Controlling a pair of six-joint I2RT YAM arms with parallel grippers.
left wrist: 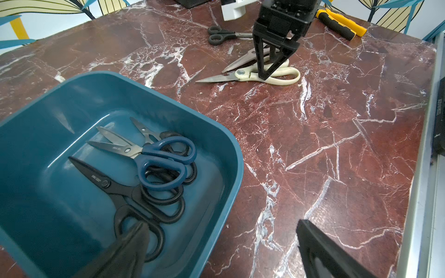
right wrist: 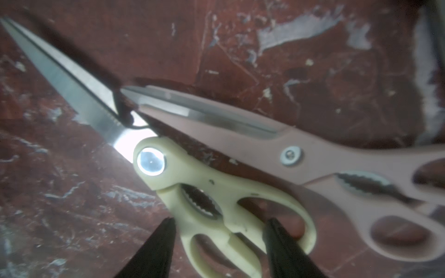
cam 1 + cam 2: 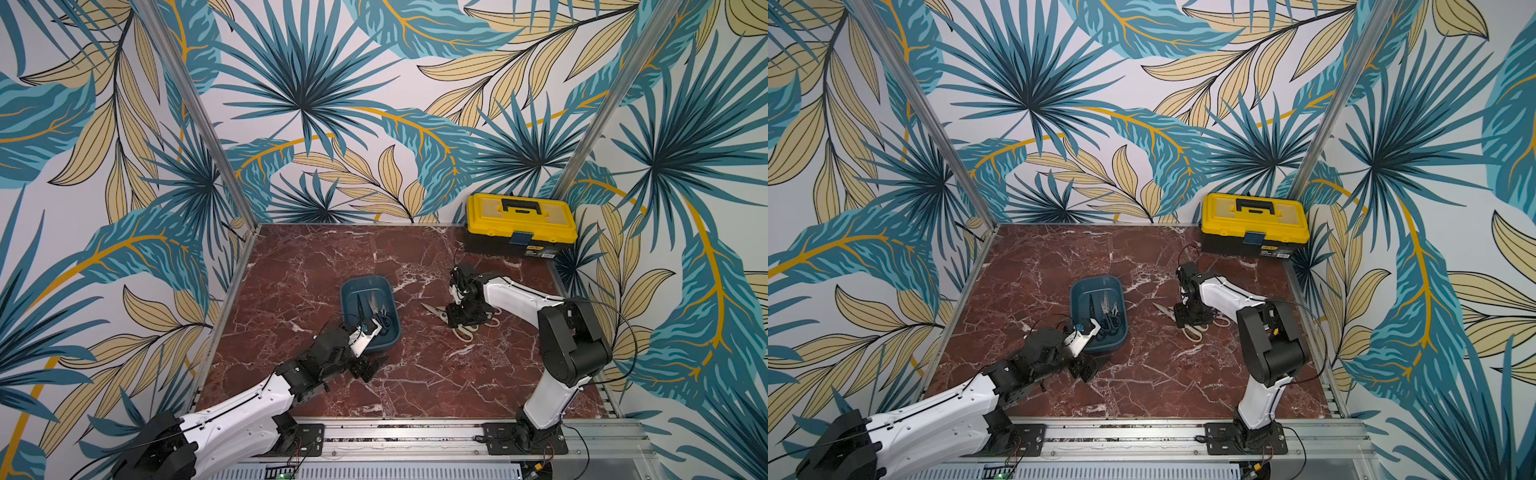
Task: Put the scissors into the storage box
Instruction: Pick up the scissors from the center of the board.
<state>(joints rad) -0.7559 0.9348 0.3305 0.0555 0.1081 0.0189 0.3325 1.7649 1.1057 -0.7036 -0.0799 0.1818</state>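
The teal storage box [image 3: 365,279] [image 3: 1096,279] [image 1: 231,149] holds several scissors: a blue-handled pair [image 1: 163,163] lies on black-handled ones [image 1: 134,197]. My left gripper [image 1: 220,223] [image 3: 368,353] is wide open at the box's near end, one finger over the inside and one over the table. On the table lie cream-handled scissors [image 2: 216,197] [image 1: 267,75] [image 3: 465,332], beside a pale pinkish-handled pair [image 2: 313,163]. My right gripper [image 2: 219,220] [image 3: 462,325] is down on the cream handle, jaws astride it with a gap showing. A small black-handled pair [image 1: 216,35] lies beyond.
A closed yellow-and-black toolbox [image 3: 521,224] [image 3: 1254,222] stands at the back right corner. Yellow-and-black pliers [image 1: 342,22] lie on the marble table [image 3: 316,266] past the right arm. Patterned walls close in three sides, and a metal rail [image 3: 415,436] runs along the front.
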